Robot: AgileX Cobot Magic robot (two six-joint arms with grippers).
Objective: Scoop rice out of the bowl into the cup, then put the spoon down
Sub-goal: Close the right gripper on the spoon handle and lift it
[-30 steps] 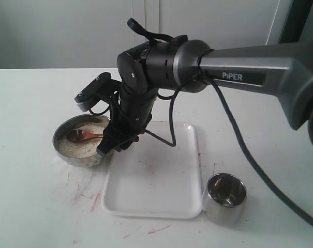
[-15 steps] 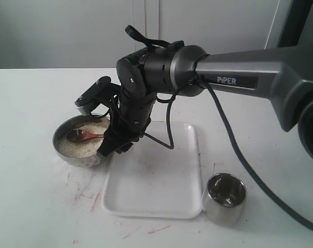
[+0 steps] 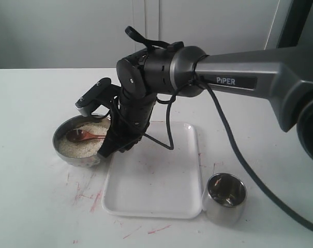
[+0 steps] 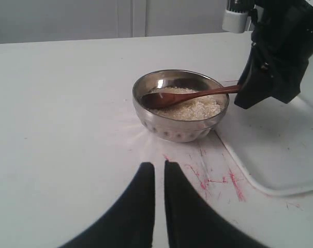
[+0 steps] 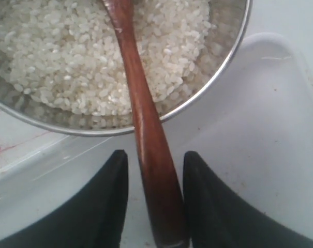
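Reddish-brown wooden spoon [image 5: 140,103]: handle sits unclamped between the parted fingers of the right gripper [image 5: 155,155]; head lies ahead in white rice [image 5: 58,57] inside the round steel bowl [image 5: 221,64]. The left gripper [image 4: 159,165] is nearly closed, empty.

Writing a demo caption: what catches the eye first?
The dark right claw straddles the wooden spoon at the rim of the bowl, jaws open. The spoon's head rests on rice there, left of the white tray; the cup stands by the tray's near right corner.

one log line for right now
step: grasp spoon | right gripper: open, straddling spoon handle | spoon: head on rice in bowl | left gripper: nearly shut
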